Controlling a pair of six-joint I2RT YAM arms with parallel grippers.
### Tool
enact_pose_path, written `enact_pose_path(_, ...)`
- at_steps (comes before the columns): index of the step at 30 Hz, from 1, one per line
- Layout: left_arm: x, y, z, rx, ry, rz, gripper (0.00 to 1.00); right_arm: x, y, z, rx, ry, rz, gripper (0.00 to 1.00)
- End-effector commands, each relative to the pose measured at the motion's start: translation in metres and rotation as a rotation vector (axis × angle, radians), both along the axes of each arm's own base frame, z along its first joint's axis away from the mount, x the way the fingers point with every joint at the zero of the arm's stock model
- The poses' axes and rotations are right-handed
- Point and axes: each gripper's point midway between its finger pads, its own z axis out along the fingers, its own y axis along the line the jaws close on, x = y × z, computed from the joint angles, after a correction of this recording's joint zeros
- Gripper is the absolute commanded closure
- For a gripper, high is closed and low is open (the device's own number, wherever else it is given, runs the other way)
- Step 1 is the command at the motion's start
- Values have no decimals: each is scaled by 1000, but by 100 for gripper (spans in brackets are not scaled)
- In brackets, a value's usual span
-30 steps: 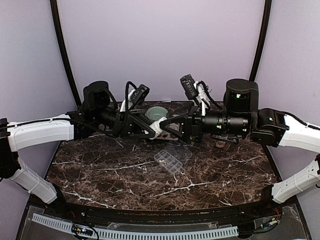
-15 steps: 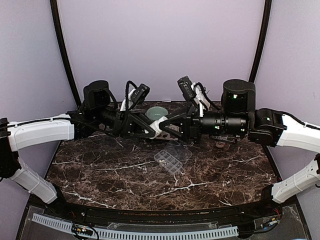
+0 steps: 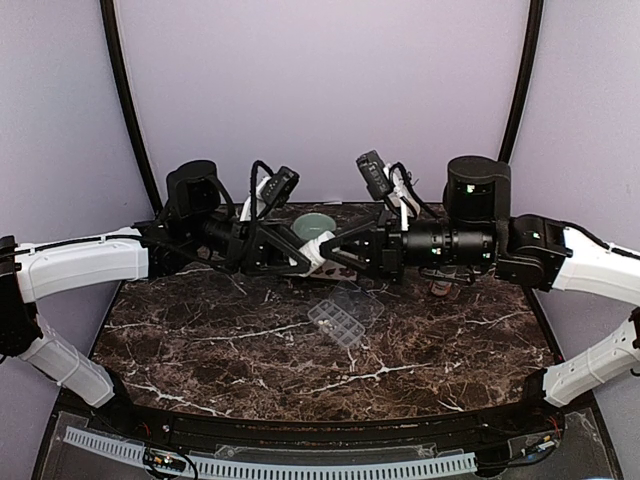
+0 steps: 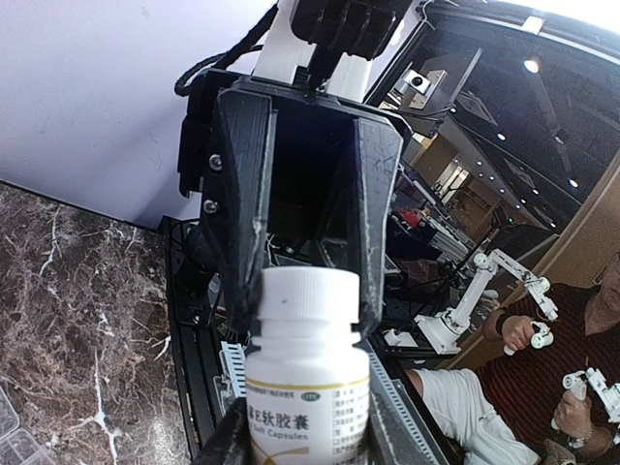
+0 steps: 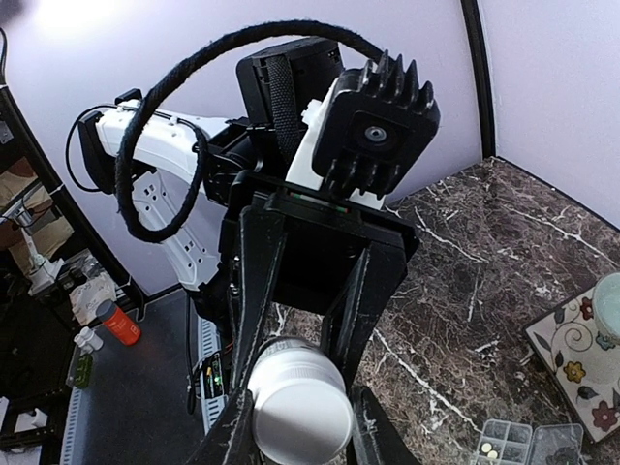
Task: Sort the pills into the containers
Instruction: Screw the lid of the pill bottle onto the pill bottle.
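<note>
I'm seeing a few tiny pills [image 5: 487,452] lying in one end square of the clear pill box [image 3: 336,323]; can't tell which row. The box is sitting flat on the dark marble table [image 3: 200,340], near the middle, w/ its clear lid [image 3: 358,298] lying open on the far side. Both grippers are up above and behind it, and neither one is touching it.

Up there the white bottle [image 4: 308,387] is being held off the table btwn the two arms, tipped on its side. My L gripper [image 4: 308,436] is gripping the bottle's body, w/ one finger on each side of the label. The bottle's white cap [image 5: 300,415] is on and pointing at the R arm. My R gripper [image 5: 302,436] is squeezing that cap. Its black fingers [image 4: 242,213] are pressing on both sides of it, so I'm calling that a grip on the cap.

Farther back, a teal cup [image 3: 318,222] is standing on a flowery mat [image 5: 572,363], apart from the pill box.
</note>
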Motion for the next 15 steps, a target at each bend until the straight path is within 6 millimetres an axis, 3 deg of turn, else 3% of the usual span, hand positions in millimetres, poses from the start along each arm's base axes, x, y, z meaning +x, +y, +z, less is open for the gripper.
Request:
enact_pose_path(1,-4,3,16,-44,-50,-26,100,7,-2,25,94,12,4,88)
enact_pose_path(15,2,1,19,-22,-108,20,100,18,8,5,6,104,-12,94)
